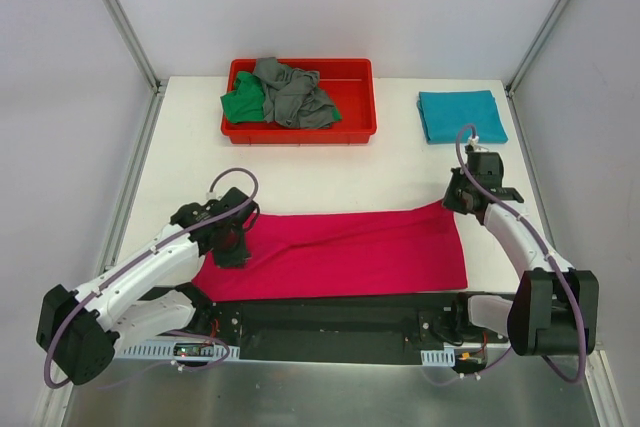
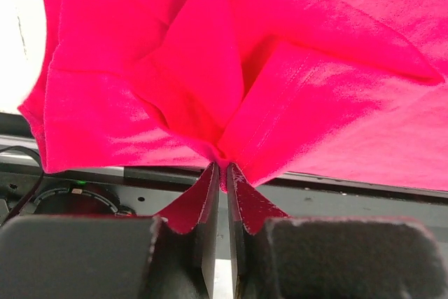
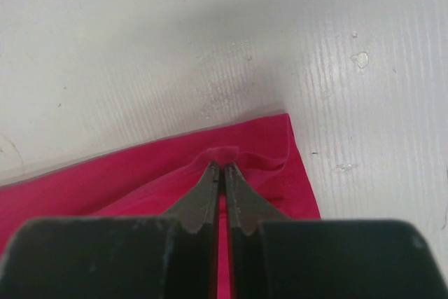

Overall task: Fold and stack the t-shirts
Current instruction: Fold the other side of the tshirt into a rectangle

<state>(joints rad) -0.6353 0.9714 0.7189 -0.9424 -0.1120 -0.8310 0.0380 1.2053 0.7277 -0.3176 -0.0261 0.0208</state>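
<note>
The magenta-pink t-shirt (image 1: 340,255) lies spread in a long strip across the near part of the table. My left gripper (image 1: 234,244) is shut on its left end; in the left wrist view (image 2: 222,167) the fabric (image 2: 210,68) bunches into the jaws. My right gripper (image 1: 462,197) is shut on the shirt's far right corner, pinching a small fold (image 3: 225,153) in the right wrist view (image 3: 222,166). A folded teal t-shirt (image 1: 461,115) lies at the back right. A green t-shirt (image 1: 243,104) and a grey t-shirt (image 1: 293,94) lie crumpled in the red tray (image 1: 355,87).
The red tray stands at the back centre of the white table (image 1: 400,172). The arms' black base rail (image 1: 330,319) runs along the near edge under the shirt's front hem. Aluminium frame posts (image 1: 120,17) stand at the back corners.
</note>
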